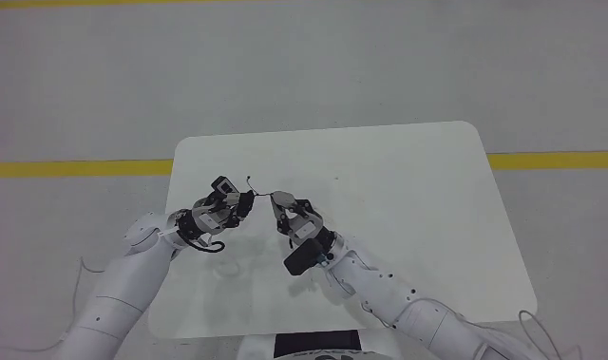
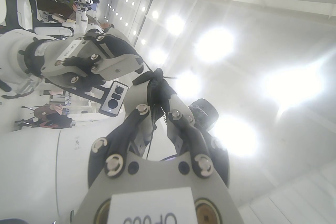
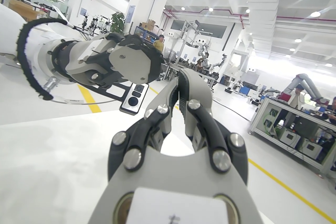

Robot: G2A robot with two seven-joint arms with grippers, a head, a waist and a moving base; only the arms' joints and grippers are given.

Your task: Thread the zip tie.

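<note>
My left gripper's [image 2: 158, 81] fingers pinch the zip tie [image 2: 159, 74] above the surface's [image 1: 408, 217] left half. The right gripper's [image 3: 178, 89] fingers press together, apparently on its strap. Slight misalignment could buckle it.

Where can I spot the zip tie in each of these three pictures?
Top view: the zip tie is a thin black line between left pincer and right pincer.
Left wrist view: dark bundle at the left pincer's tips.
Right wrist view: too thin to make out.
Shared landmark: the left pincer.
</note>
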